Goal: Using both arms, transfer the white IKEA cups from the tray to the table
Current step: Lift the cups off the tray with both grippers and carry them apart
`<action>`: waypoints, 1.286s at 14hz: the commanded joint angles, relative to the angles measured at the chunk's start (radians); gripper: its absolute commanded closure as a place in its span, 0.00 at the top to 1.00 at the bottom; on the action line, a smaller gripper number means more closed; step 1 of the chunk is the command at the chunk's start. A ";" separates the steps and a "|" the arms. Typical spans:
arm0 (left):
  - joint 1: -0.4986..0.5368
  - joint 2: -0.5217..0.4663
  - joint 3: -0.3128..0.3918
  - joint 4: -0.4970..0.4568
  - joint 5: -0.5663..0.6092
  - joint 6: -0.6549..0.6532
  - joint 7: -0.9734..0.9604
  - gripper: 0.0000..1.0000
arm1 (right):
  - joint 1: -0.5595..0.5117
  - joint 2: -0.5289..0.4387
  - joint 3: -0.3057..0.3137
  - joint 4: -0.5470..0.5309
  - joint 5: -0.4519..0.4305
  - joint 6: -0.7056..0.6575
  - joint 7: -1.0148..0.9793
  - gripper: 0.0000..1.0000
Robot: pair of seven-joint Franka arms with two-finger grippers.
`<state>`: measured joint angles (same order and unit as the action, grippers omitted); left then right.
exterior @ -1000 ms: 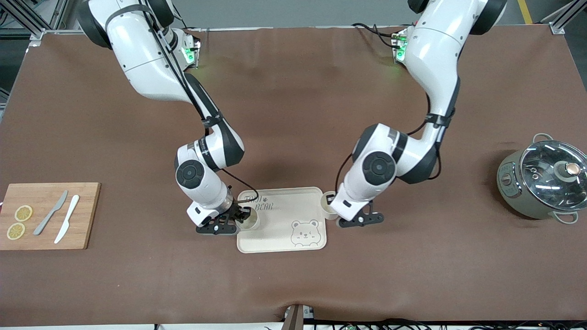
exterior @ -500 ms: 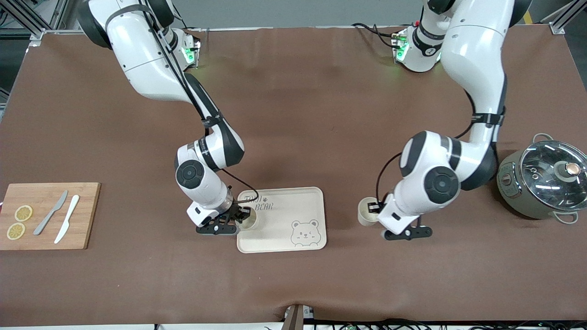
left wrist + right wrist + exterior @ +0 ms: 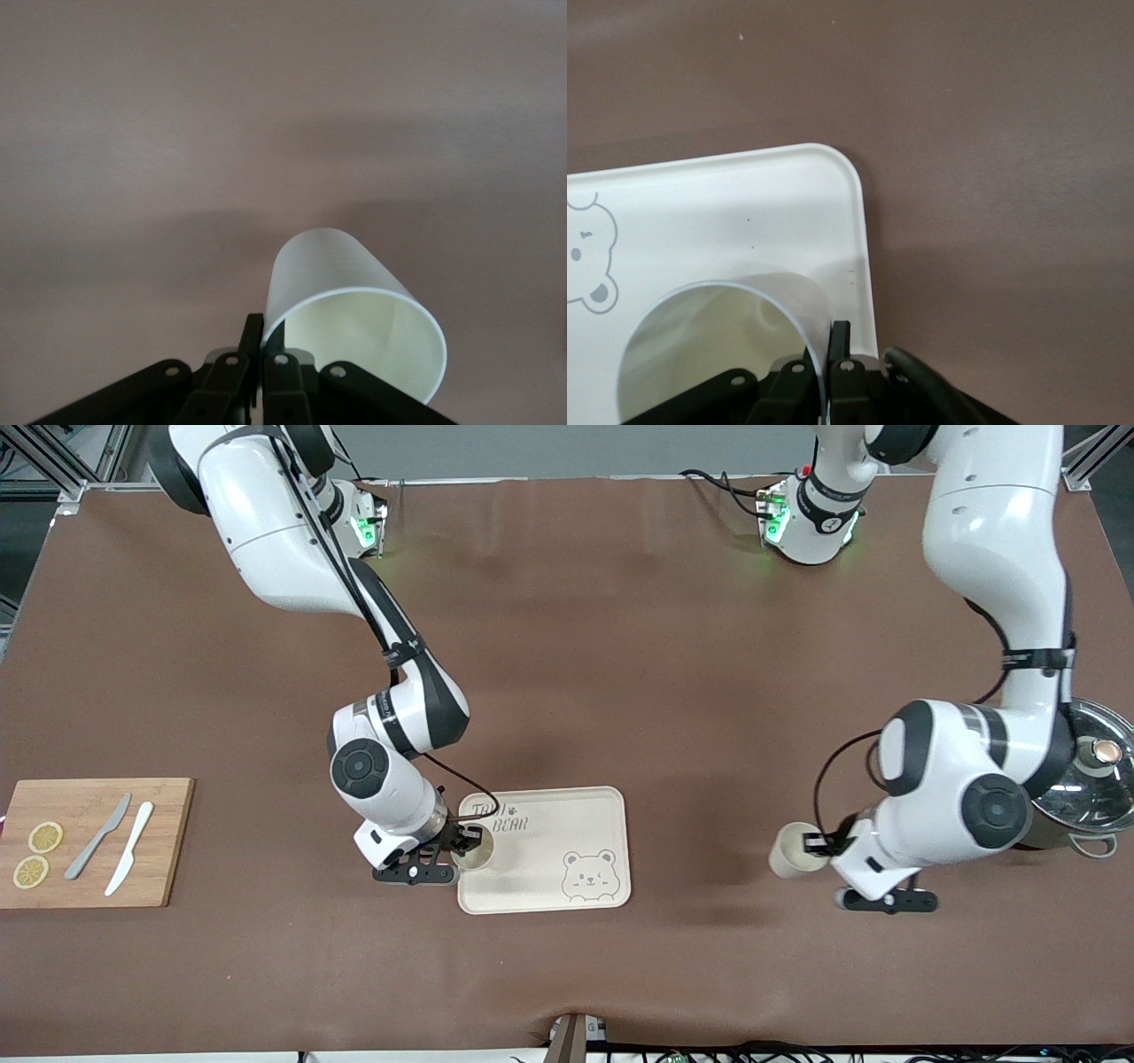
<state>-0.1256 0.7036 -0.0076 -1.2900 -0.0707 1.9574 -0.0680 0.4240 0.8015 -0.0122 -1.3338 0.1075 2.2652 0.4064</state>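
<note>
Left arm: elbow bent low by the pot, wrist angled down.
Left gripper: pinching the rim of one white cup, over bare table.
Right gripper: clamped on the other cup, at the bear tray edge.

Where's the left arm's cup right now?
In the front view, the white IKEA cup is clamped in the left gripper over bare table, between the bear-printed tray and the grey-green pot.
</note>
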 commanded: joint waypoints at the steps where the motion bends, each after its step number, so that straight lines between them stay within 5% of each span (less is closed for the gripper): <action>1: 0.053 -0.009 -0.008 -0.015 0.040 -0.012 0.059 0.00 | -0.056 -0.036 0.011 0.047 0.017 -0.136 -0.029 0.00; 8: 0.143 0.051 -0.008 -0.017 0.072 -0.012 0.099 0.00 | -0.192 -0.090 0.012 0.084 0.020 -0.292 -0.314 0.00; 17: 0.150 0.115 -0.008 -0.017 0.065 -0.040 0.085 0.00 | -0.330 -0.096 0.005 0.081 0.015 -0.296 -0.677 0.00; 18: 0.150 0.119 -0.008 -0.017 0.065 -0.040 0.085 0.07 | -0.341 -0.093 0.003 0.079 0.011 -0.293 -0.728 0.00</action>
<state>0.0186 0.8166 -0.0081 -1.3130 -0.0205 1.9322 0.0223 0.1075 0.7172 -0.0187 -1.2437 0.1077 1.9761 -0.2321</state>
